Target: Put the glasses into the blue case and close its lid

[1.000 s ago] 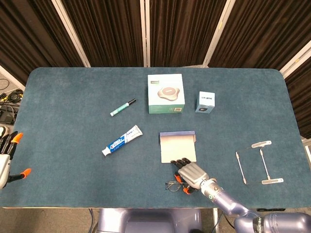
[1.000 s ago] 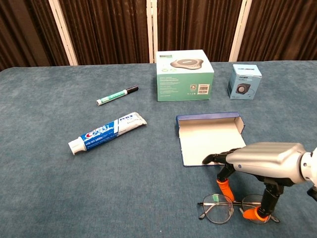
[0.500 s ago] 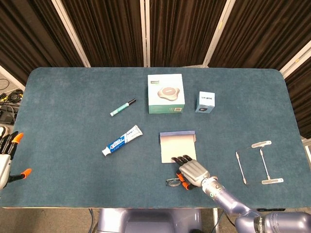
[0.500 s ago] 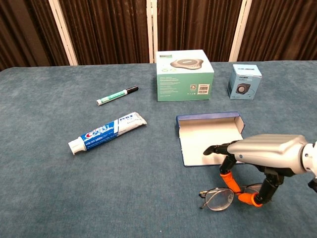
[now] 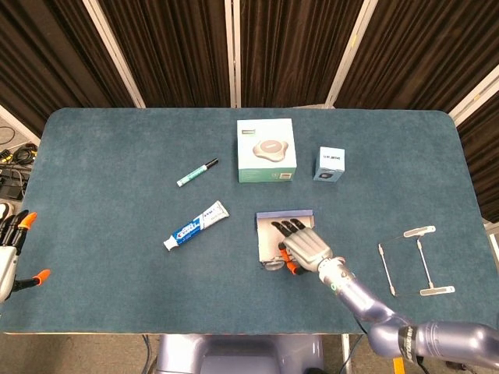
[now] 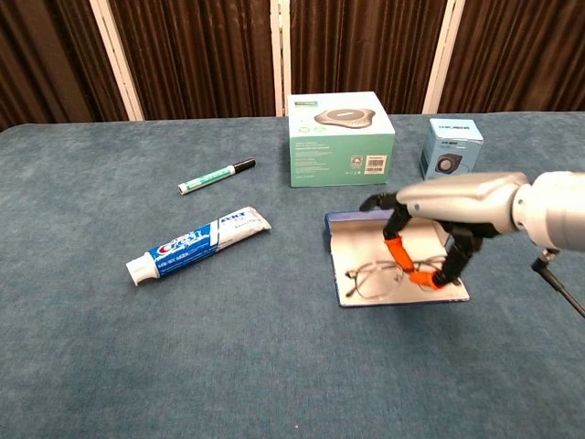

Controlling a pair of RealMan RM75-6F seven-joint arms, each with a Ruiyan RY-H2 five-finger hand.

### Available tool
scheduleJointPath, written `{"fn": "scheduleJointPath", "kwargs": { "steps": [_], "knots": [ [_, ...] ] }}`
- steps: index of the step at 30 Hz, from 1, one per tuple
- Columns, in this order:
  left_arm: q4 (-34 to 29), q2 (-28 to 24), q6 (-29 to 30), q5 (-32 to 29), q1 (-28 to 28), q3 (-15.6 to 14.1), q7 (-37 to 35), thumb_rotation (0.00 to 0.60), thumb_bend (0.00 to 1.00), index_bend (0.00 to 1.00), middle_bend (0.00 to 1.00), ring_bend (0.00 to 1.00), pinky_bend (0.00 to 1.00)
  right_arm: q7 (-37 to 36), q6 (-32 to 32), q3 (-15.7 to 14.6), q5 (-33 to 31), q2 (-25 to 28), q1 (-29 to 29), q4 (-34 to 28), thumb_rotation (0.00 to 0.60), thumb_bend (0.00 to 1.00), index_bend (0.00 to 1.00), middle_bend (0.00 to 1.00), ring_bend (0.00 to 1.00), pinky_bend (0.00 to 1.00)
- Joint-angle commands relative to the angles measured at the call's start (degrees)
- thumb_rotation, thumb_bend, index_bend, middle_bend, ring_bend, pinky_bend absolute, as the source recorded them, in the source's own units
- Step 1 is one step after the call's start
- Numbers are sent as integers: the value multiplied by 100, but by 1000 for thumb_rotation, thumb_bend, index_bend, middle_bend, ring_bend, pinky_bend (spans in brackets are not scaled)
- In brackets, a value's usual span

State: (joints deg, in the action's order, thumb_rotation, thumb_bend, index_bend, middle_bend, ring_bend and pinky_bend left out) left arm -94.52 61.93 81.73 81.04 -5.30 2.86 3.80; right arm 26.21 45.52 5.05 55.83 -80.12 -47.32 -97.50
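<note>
The blue case [image 6: 384, 217] lies open in the middle of the table, its white inside facing up [image 5: 284, 213]. My right hand [image 6: 457, 203] hovers over it and pinches the thin wire glasses [image 6: 370, 279] between its orange-tipped fingers [image 6: 398, 251]. The glasses [image 5: 273, 263] hang low over the near left part of the case; whether they touch it I cannot tell. My left hand [image 5: 9, 257] sits at the table's far left edge, fingers apart, holding nothing.
A toothpaste tube [image 6: 196, 245] and a green marker [image 6: 216, 176] lie left of the case. A green-white box [image 6: 340, 137] and a small blue box [image 6: 451, 149] stand behind it. A thin metal frame [image 5: 409, 261] lies at the right.
My right hand lifted the glasses off the near table and carried them away from me, over the open case. The left hand has not moved.
</note>
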Motion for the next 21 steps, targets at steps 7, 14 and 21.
{"fn": "scheduleJointPath", "kwargs": {
  "steps": [7, 14, 21],
  "knots": [
    [56, 23, -128, -136, -53, 38, -4, 600, 0, 0, 0, 0, 0, 149, 69, 208, -366, -612, -350, 1038, 600, 345, 620, 0, 0, 0],
    [73, 33, -175, -190, -76, 51, -1, 600, 0, 0, 0, 0, 0, 161, 77, 221, -452, -777, -429, 1405, 600, 343, 612, 0, 0, 0],
    [67, 31, -172, -185, -77, 45, 0, 600, 0, 0, 0, 0, 0, 251, 189, 196, -498, -854, -436, 1560, 600, 197, 311, 0, 0, 0]
  ]
}}
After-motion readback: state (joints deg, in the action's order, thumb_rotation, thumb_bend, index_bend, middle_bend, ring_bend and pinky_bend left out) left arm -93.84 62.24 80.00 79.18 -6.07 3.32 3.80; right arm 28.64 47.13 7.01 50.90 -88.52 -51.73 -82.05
